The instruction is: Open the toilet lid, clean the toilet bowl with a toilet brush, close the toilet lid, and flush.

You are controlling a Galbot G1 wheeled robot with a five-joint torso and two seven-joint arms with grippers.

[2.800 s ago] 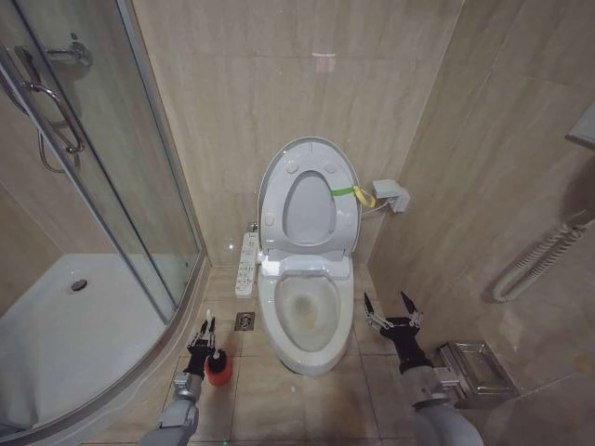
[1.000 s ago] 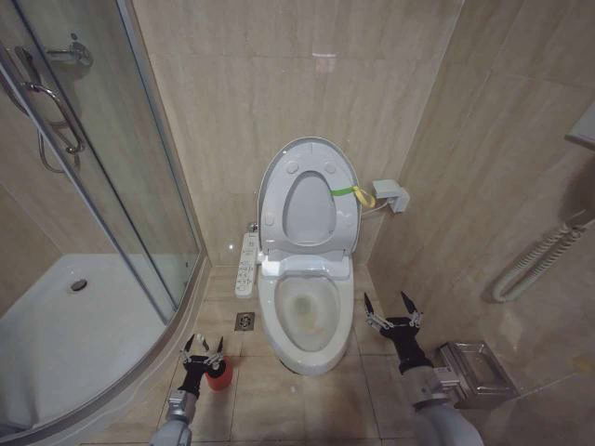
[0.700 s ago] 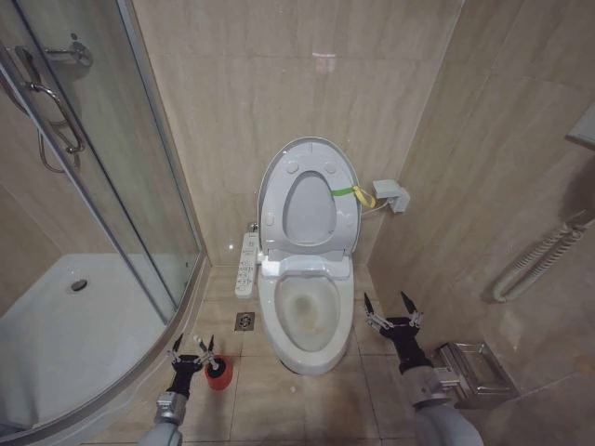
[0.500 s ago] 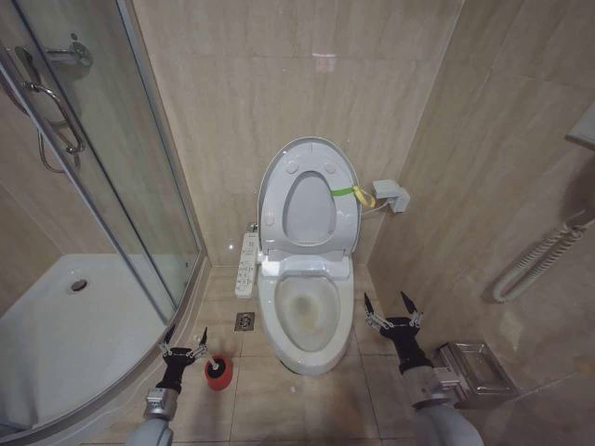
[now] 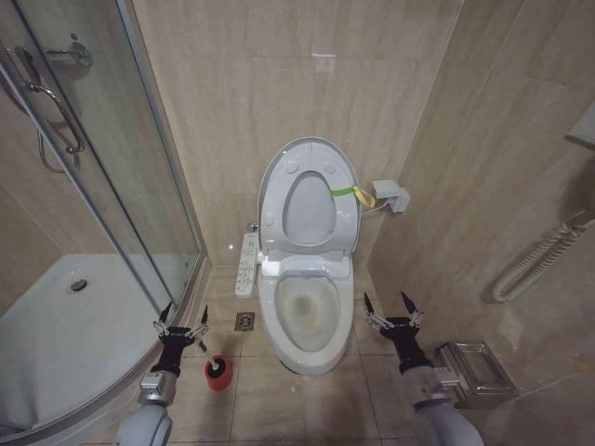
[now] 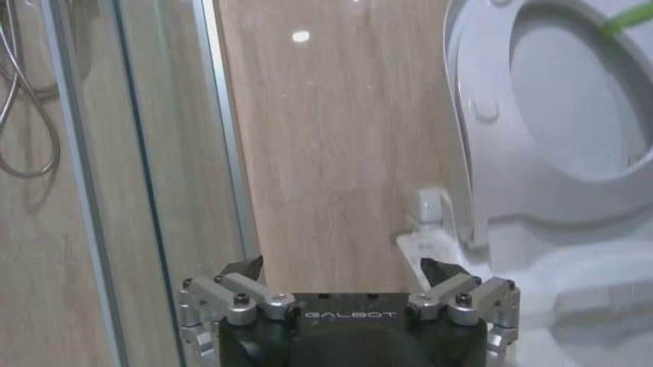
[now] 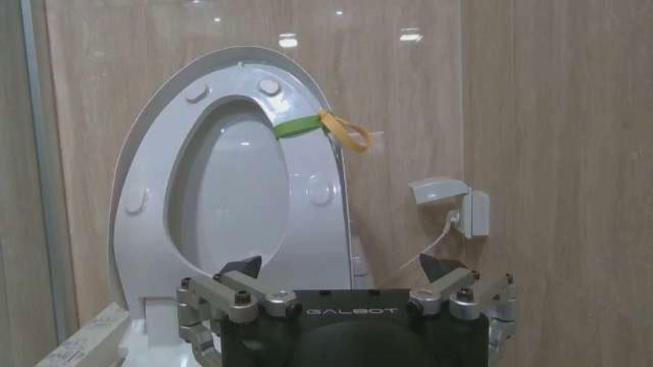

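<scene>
The toilet lid (image 5: 310,209) stands upright against the wall with the seat ring raised in front of it and a yellow-green strap (image 5: 346,191) on its edge. Below it the toilet bowl (image 5: 307,321) lies uncovered. The toilet brush (image 5: 216,365) sits in its red holder (image 5: 218,375) on the floor left of the bowl. My left gripper (image 5: 181,321) hangs open above and left of the holder, holding nothing. To the bowl's right my right gripper (image 5: 391,311) is open and empty. The left wrist view has the left gripper (image 6: 347,267) beside the lid (image 6: 582,130); the right wrist view has the right gripper (image 7: 342,267) facing the lid (image 7: 229,183).
A glass shower door (image 5: 112,186) and curved white shower tray (image 5: 65,344) close off the left. The button panel (image 5: 247,263) and floor drain (image 5: 244,321) lie between shower and toilet. A metal rack (image 5: 474,372), a hose (image 5: 530,265) and a wall box (image 5: 390,195) are on the right.
My left gripper was shut on the brush handle over the red holder; it has let go, opened and moved left and away. The brush stays in the holder. The right arm has not moved.
</scene>
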